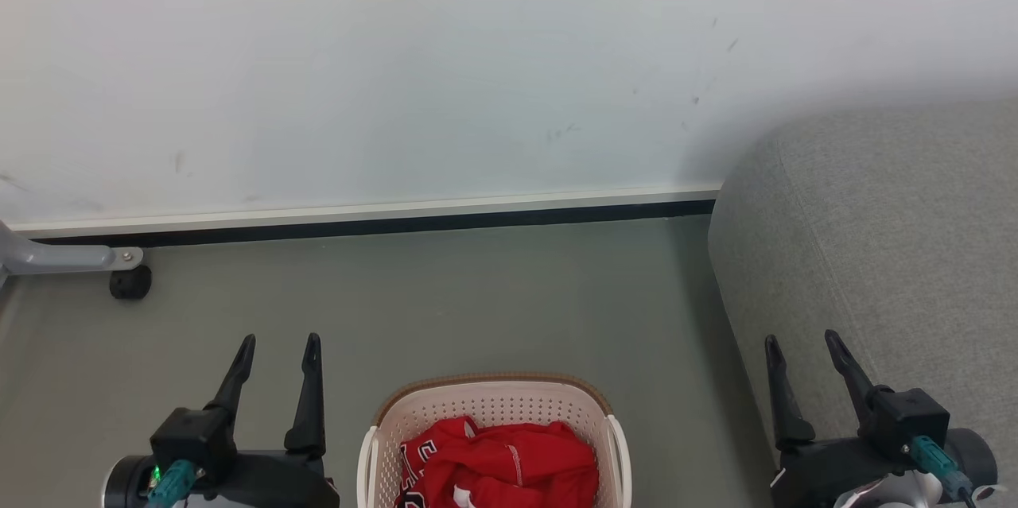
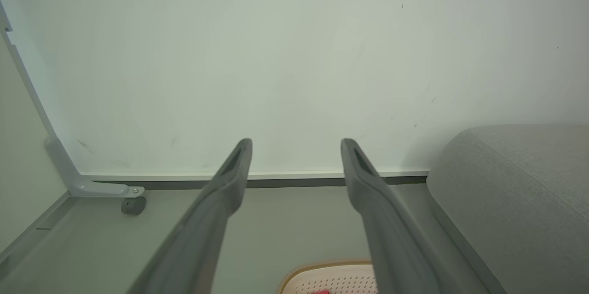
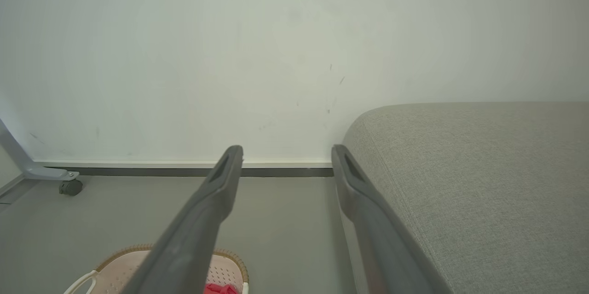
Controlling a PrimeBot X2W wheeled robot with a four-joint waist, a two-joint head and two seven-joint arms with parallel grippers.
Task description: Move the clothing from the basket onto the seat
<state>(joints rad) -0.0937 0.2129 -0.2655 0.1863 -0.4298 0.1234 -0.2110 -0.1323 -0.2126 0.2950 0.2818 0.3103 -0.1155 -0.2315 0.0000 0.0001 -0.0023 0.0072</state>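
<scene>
A pale wall [image 1: 398, 55] with a dark skirting strip [image 1: 398, 223] is seen behind a grey-green floor [image 1: 477, 293].

The seat [image 1: 891, 254] is the largest thing of the task: a light grey sofa in woven fabric with rounded edges. It is placed at the right against the wall, with 1 rounded end turned toward the open floor. Its length is cut off by the right edge of the head view.

The basket [image 1: 493, 403] is set on the floor at the bottom centre, between the 2 arms and left of the seat, apart from it. Cream-white plastic with small round holes, a brown woven-look rim and a white side handle can be made out. Its curved end is turned toward the wall; the near part is cut off, so its long axis cannot be told.

The clothing [image 1: 509, 464] is found inside the basket, bright red and crumpled into a soft heap. A white stitched line is seen across a fold, and black-and-white print is seen at the left side. The heap is spread across the basket's width; no clear direction can be read from it.

The left pincer [image 1: 280, 341] is held above the floor left of the basket, fingers spread wide, with nothing between them. The right pincer [image 1: 800, 338] is held by the seat's near edge, equally wide and empty.

A grey frame leg [image 1: 71, 257] with a black caster [image 1: 130, 282] is seen at the far left.
</scene>
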